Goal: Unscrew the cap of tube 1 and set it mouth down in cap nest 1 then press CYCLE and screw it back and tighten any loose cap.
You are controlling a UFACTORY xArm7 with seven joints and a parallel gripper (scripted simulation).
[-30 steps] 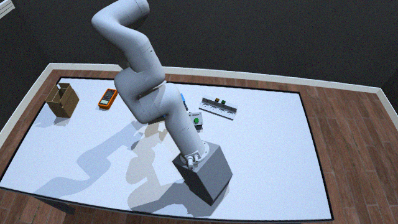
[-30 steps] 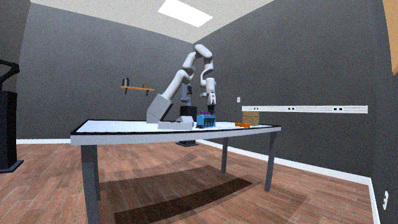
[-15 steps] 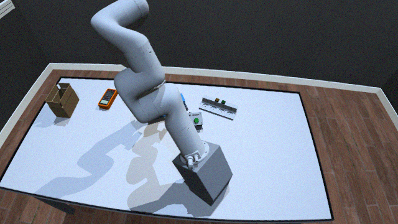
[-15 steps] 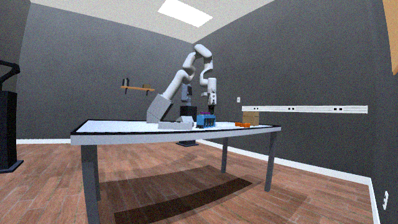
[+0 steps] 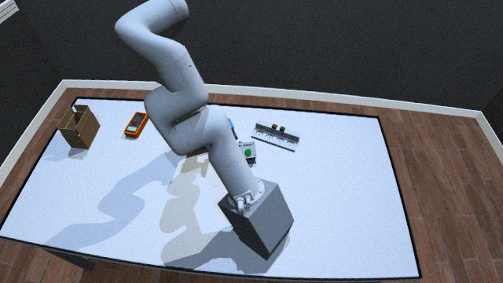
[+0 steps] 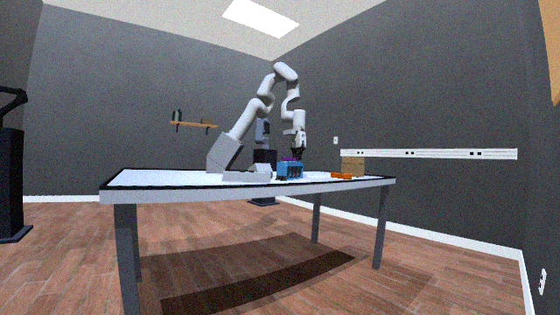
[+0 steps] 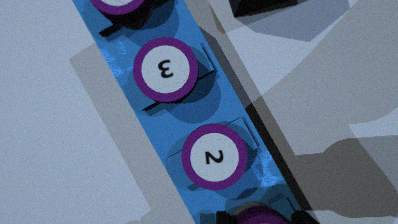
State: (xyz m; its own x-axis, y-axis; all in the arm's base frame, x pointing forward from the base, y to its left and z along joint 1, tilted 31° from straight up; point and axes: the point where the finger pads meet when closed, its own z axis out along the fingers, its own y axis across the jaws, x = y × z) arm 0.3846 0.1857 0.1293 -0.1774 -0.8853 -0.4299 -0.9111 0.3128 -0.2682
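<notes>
The blue decapping station [image 7: 200,100] runs slantwise through the wrist view. The purple-rimmed caps marked 3 [image 7: 165,69] and 2 [image 7: 214,156] sit on their tubes. The cap of tube 1 [image 7: 256,215] shows only as a purple edge at the bottom, between dark finger parts. My gripper [image 6: 299,151] stands straight over the right end of the station [image 6: 290,170] in the exterior view and is shut on the cap of tube 1. In the top view the arm hides most of the station [image 5: 232,127]. The cap tray [image 5: 275,136] carries two small lamps [image 5: 278,126].
The key housing with the green key [image 5: 247,152] stands between the arm's base and the cap tray. A cardboard box [image 5: 78,126] and an orange multimeter [image 5: 136,124] lie at the far left of the table.
</notes>
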